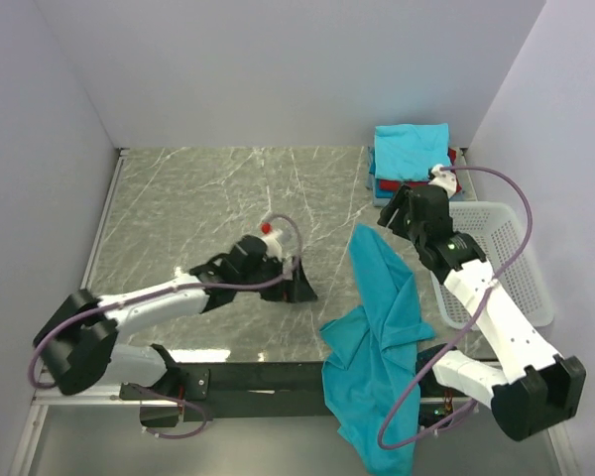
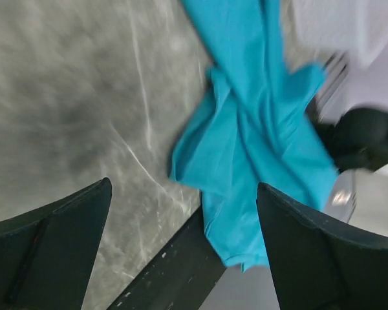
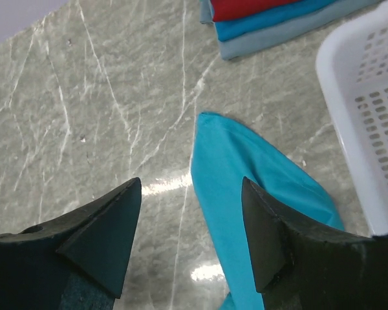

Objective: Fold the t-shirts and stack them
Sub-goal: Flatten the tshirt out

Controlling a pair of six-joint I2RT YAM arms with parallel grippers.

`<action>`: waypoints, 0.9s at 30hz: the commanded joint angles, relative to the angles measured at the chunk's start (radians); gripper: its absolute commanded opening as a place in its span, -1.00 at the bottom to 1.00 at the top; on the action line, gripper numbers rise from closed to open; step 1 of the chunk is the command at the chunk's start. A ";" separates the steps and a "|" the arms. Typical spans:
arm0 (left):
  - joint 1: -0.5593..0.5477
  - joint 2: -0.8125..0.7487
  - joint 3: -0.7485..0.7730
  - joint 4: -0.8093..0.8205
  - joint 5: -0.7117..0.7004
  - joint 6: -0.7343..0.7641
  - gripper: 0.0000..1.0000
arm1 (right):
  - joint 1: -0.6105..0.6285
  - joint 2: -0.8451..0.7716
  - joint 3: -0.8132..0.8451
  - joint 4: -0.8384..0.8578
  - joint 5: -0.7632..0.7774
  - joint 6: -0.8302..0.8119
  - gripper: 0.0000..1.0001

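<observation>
A loose teal t-shirt point(image 1: 382, 327) lies crumpled at the table's front right, its lower part hanging over the front edge. The left wrist view shows this shirt point(image 2: 258, 142) beyond the fingers, draped over the dark edge bar. A stack of folded t-shirts point(image 1: 412, 154) sits in the back right corner, teal on top with red and blue below. My left gripper point(image 1: 297, 283) hovers open left of the loose shirt, nothing between its fingers point(image 2: 52, 245). My right gripper point(image 1: 395, 210) is open above the shirt's far tip point(image 3: 246, 187), holding nothing.
A white lattice basket point(image 1: 506, 258) stands along the right wall beside the right arm, and its rim point(image 3: 349, 77) shows in the right wrist view. The folded stack point(image 3: 278, 19) lies just beyond it. The marble tabletop point(image 1: 208, 208) stretches left of the shirt.
</observation>
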 commanded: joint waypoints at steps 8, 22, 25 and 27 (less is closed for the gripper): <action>-0.285 0.359 0.157 0.020 -0.018 0.049 0.93 | -0.028 -0.142 -0.105 -0.011 -0.010 0.002 0.42; -0.335 0.493 0.252 -0.122 -0.146 0.066 -0.61 | -0.049 -0.192 -0.141 -0.002 -0.009 -0.022 0.41; -0.335 0.459 0.246 -0.176 -0.211 0.060 -0.99 | -0.051 -0.190 -0.148 0.001 -0.023 -0.034 0.40; -0.331 0.424 0.242 -0.207 -0.302 0.054 -0.99 | -0.049 -0.186 -0.151 0.009 -0.051 -0.057 0.40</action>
